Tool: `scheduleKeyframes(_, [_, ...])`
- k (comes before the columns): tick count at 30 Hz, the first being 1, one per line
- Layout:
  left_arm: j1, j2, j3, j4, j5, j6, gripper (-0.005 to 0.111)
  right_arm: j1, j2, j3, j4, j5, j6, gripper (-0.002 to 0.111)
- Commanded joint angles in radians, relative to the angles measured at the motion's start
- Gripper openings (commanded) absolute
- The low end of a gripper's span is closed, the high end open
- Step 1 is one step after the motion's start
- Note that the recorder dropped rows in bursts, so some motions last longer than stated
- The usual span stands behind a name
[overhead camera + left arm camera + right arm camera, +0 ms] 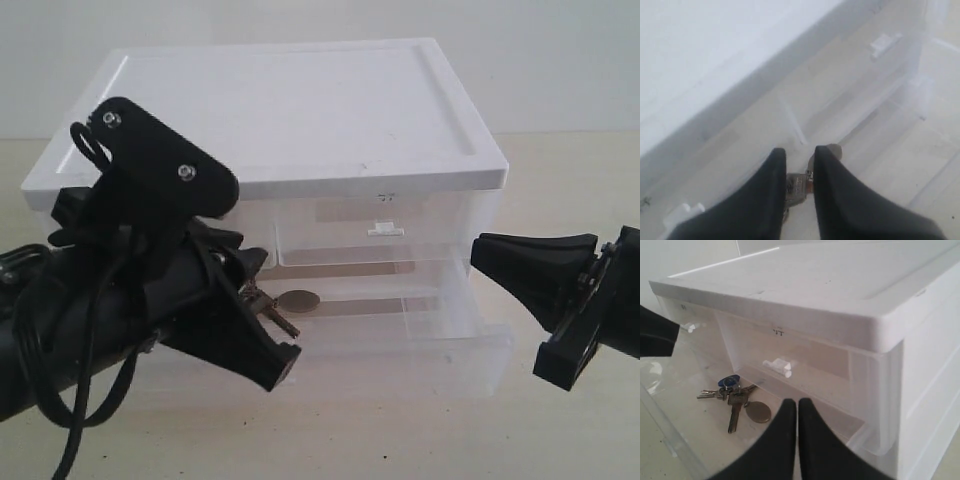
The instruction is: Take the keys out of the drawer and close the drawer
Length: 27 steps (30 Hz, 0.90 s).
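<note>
The drawer in the cabinet's middle tier stands pulled well out towards the near side, and there on its clear floor, left of middle, lie the keys. The right wrist view has them beautifully: the keys are spread flat with the blue fob at the far end of the bunch and the dull round disc just beside the blades. The left gripper hangs over the drawer's left part. From its own camera the left gripper shows a narrow gap between its fingers, and the keys are seen through that gap, so the claw is parted and grips nothing. Over on the right, the right gripper hovers just off the drawer's right end. Up close, the right gripper has its fingertips pressed together, closed on nothing. Above the open drawer, the top drawer's white tab handle sits flush in the cabinet front.
</note>
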Motion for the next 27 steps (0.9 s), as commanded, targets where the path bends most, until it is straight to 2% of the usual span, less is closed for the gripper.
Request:
scheduleKeyframes(1, [-0.052,-0.006,-0.051,-0.01,-0.01,-0.017,0.016,-0.002,0.001,-0.003,-0.002,-0.012,-0.003,0.0])
scheduleKeyframes(3, [-0.059,-0.006,-0.051,-0.01,0.107,0.082,0.016,-0.002,0.001,-0.003,-0.002,-0.012,-0.003,0.0])
scheduleKeyframes(5, [-0.059,-0.006,-0.019,-0.01,0.325,0.341,0.017,-0.002,0.001,-0.003,-0.002,-0.008,-0.002,0.0])
scheduleKeyframes(6, [-0.059,-0.006,-0.009,-0.01,0.357,0.396,0.021,-0.002,0.001,-0.003,-0.003,-0.006,0.001,0.0])
scheduleKeyframes(8, [-0.059,-0.006,0.009,-0.01,0.357,0.493,0.033,-0.002,0.001,-0.003,-0.003,-0.006,0.001,0.0])
scheduleKeyframes(9, [-0.059,-0.003,0.017,-0.01,0.326,0.493,0.042,-0.002,0.001,-0.003,-0.003,-0.006,0.001,0.0])
scheduleKeyframes(10, [-0.059,0.01,0.027,-0.01,0.247,0.491,0.056,-0.002,0.001,-0.003,-0.006,-0.006,0.001,0.0])
scheduleKeyframes(13, [-0.057,0.034,0.044,-0.01,0.194,0.491,0.06,-0.002,0.001,-0.003,-0.013,-0.006,0.01,0.0])
scheduleKeyframes(18, [-0.057,0.098,0.053,-0.002,0.19,0.491,0.057,-0.002,0.001,-0.003,-0.015,-0.006,0.015,0.0])
scheduleKeyframes(22, [-0.057,0.153,0.053,0.022,0.084,0.491,0.052,-0.002,0.001,-0.003,-0.018,-0.011,0.017,0.0])
scheduleKeyframes(26, [-0.057,0.167,0.053,0.024,0.078,0.491,0.005,-0.002,0.001,-0.003,-0.018,-0.011,0.017,0.0])
scheduleKeyframes(27, [-0.057,0.167,0.053,0.018,0.079,0.491,0.005,-0.002,0.001,-0.003,-0.018,-0.011,0.017,0.0])
